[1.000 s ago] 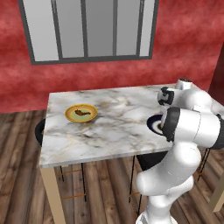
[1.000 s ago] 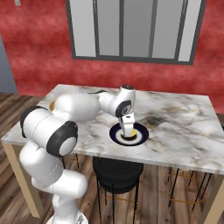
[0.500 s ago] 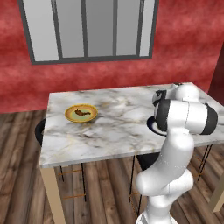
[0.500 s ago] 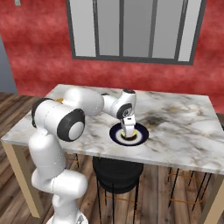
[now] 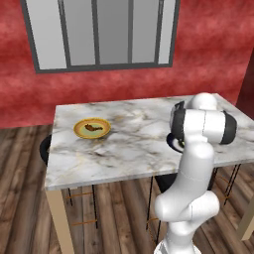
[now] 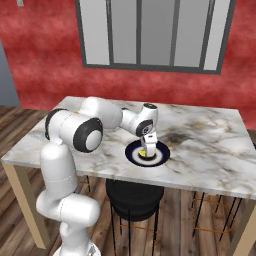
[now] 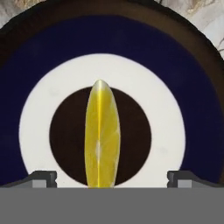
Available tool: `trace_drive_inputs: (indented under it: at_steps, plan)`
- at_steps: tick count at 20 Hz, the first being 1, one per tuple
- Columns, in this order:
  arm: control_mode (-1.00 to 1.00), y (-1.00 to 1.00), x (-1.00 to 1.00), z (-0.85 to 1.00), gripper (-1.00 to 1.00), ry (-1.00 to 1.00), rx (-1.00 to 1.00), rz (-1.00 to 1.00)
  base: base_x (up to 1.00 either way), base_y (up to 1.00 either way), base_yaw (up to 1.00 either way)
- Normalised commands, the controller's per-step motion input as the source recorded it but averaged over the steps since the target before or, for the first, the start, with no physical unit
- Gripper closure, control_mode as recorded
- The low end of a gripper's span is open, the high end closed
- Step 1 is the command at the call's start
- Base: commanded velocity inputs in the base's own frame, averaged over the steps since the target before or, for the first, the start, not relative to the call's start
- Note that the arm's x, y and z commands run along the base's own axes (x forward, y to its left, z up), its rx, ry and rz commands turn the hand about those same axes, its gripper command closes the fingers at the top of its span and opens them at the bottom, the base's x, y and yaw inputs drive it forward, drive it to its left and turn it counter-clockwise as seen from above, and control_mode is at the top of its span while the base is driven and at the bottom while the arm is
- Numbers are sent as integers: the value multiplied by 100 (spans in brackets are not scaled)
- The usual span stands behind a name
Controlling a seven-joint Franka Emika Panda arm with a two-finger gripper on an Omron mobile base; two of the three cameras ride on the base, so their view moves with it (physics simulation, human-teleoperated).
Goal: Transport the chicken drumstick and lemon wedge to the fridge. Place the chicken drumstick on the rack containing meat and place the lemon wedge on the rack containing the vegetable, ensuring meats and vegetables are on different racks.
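A yellow lemon wedge (image 7: pixel 102 135) stands on edge on a plate; the brown chicken drumstick (image 5: pixel 91 127) lies on another.

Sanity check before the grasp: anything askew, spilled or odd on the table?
Nothing stands out. The lemon wedge lies centred on the dark blue plate, framed between the open gripper fingertips. The chicken drumstick sits inside its yellow plate at the far side of the marble table. No spills or tipped items.

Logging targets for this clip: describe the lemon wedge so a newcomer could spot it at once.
On the marble table below the window, find the dark blue plate near the front edge, under the open gripper. The lemon wedge lies at its dark centre: a slim yellow sliver, unlike the brown drumstick on the yellow plate.
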Motion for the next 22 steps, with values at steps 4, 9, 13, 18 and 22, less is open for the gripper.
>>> trace_drive_inputs:
  at_steps: [4,9,13,18,22]
  plan:
    - [-100,-12,16,-19,-100,0,0,0,0,0,0]
    - [-100,-12,4,-21,-100,0,0,0,0,0,0]
    - [-100,-1,1,-29,-100,0,0,0,0,0,0]
    - [-100,0,5,-33,-100,0,0,0,0,0,0]
    - [-100,0,1,-37,-100,0,0,0,0,0,0]
